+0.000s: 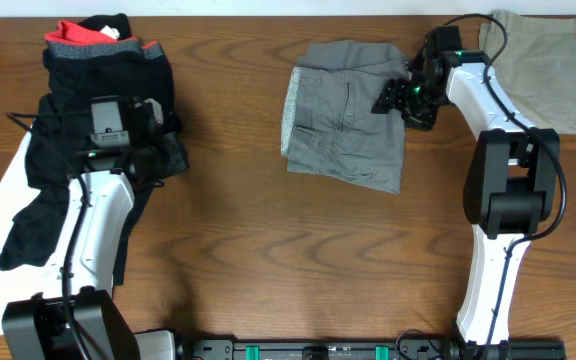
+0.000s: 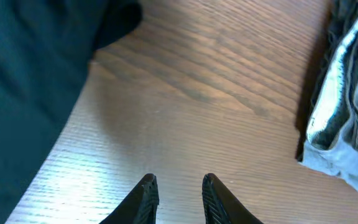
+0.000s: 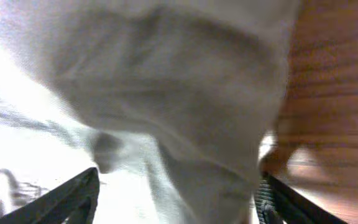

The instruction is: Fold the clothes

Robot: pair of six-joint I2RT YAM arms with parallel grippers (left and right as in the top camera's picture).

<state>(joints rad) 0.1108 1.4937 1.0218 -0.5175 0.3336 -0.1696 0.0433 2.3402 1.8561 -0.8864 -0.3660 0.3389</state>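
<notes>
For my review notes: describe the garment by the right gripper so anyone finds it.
On the wooden table, look upper middle, beside the right gripper. The grey shorts lie there in a rough square. A black pile sits far left, beige shorts far right; only this is mid-grey.

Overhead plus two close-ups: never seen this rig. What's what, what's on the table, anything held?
Two white-and-black robot arms sit at a brown wooden table, each ending in a two-finger gripper. The wide picture looks down from above; the other two come from wrist cameras, fingers at the bottom edge. On the table: a heap of black clothes with a red-and-grey band, mid-grey fabric shorts, a beige garment. The left gripper hangs narrowly open over bare wood, empty. The right gripper is spread wide over the grey shorts, apparently not clamping them.
</notes>
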